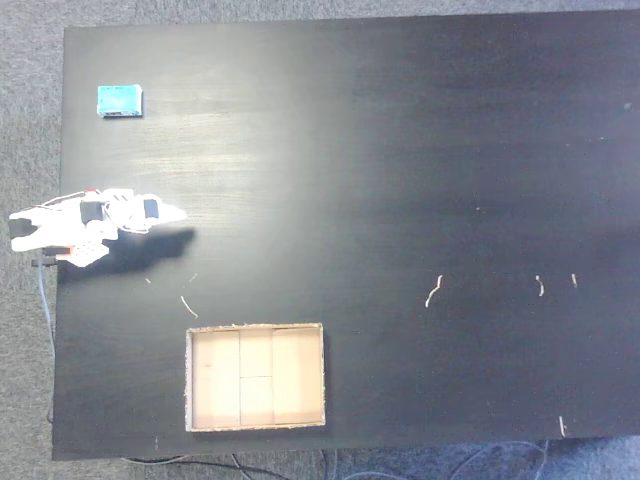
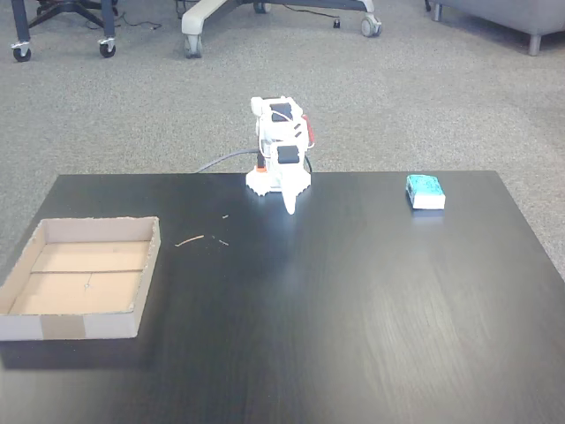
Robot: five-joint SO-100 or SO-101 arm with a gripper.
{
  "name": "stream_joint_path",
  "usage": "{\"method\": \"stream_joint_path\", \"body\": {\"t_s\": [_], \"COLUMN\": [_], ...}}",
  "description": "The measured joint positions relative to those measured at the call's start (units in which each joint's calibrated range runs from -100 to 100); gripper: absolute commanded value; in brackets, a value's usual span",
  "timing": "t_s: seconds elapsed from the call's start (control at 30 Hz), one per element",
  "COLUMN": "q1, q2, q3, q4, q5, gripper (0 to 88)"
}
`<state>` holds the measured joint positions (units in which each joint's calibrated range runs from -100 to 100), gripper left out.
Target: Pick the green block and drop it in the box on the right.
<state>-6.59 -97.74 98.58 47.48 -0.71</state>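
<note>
At the table's edge, the white arm sits folded up, its gripper pointing out over the dark table and holding nothing; the fingers look pressed together, though it is too small to be sure. In a fixed view from above, the green block lies flat near the top-left corner, well apart from the arm. The box rests near the lower edge, nothing inside. From the front, the block sits right, the box far left, the gripper tipped down between them.
</note>
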Motion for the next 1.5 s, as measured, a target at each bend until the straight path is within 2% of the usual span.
{"method": "stream_joint_path", "body": {"t_s": [0.97, 1.1, 1.17, 1.2, 1.3, 1.4, 1.5], "q1": [0.0, -1.35, -2.1, -2.69, -5.91, -17.81, -32.04], "q2": [0.0, 0.0, 0.0, 0.0, 0.0, 0.33, 14.2], "q3": [0.0, 0.0, 0.0, 0.0, -0.71, -11.66, -34.89], "q4": [0.0, 0.0, 0.0, 0.0, -0.4, 5.88, 12.08], "q5": [0.0, 1.61, 2.15, 2.74, 8.5, 14.16, 14.95], "gripper": [0.1, 0.1, 4.2, 9.7, 21.4, 31.0, 35.7]}}
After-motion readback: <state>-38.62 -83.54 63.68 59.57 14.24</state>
